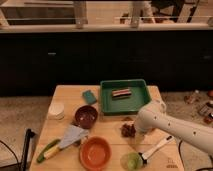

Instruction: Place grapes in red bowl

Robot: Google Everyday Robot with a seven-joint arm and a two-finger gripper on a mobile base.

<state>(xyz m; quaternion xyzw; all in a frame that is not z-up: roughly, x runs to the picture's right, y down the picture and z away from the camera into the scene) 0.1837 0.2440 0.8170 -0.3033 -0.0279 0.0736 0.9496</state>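
Note:
The grapes [128,130], a small dark reddish-brown cluster, lie on the wooden table [110,131] just below the green tray. My white arm reaches in from the right, and its end sits right beside and partly over the grapes on their right side. My gripper [136,128] is at that end, mostly hidden under the wrist. An orange-red bowl [95,152] stands at the table's front, left of the grapes. A dark maroon bowl [86,116] stands further back on the left. Both bowls look empty.
A green tray [106,102] at the back holds a striped bar [120,93]. A teal sponge [89,96], a white cup [56,110], a grey cloth [73,135], a green vegetable [46,151], a green round thing [131,161] and a white-handled utensil [156,148] also lie on the table.

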